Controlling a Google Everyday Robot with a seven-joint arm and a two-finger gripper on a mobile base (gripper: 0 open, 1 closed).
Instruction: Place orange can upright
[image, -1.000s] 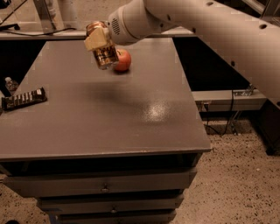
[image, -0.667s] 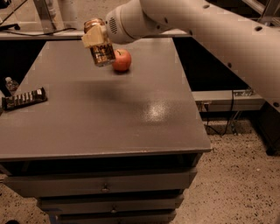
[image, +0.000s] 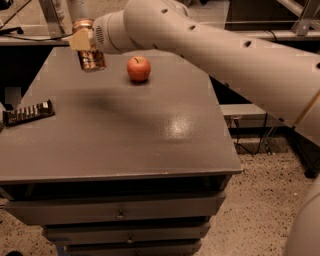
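Your gripper (image: 86, 46) hangs over the far left corner of the grey table (image: 150, 150), its tan fingers (image: 80, 41) pinching the orange can (image: 92, 60) by its upper part. The can's orange-gold side has a coppery shine, with vertical glints of light running down it. Any lettering is too faint to read. It sits close to upright in the grip, leaning only a little. Its top end shows above the fingers and its lower rim shows as a darker band. A soft shadow lies on the tabletop nearer the middle, apart from the can, so the can is held clear of the surface.

Just to the right of the can, near the far edge, a round red apple (image: 138, 68) stands on the table, stem up, and does not touch the can. A dark flat packet (image: 27, 111) lies at the left edge, well apart from both.

The robot's white arm (image: 210, 55) reaches in from the right side and crosses above the far right corner. Below the near edge you see the table's drawers (image: 120, 212), closed, above a speckled floor (image: 255, 200).
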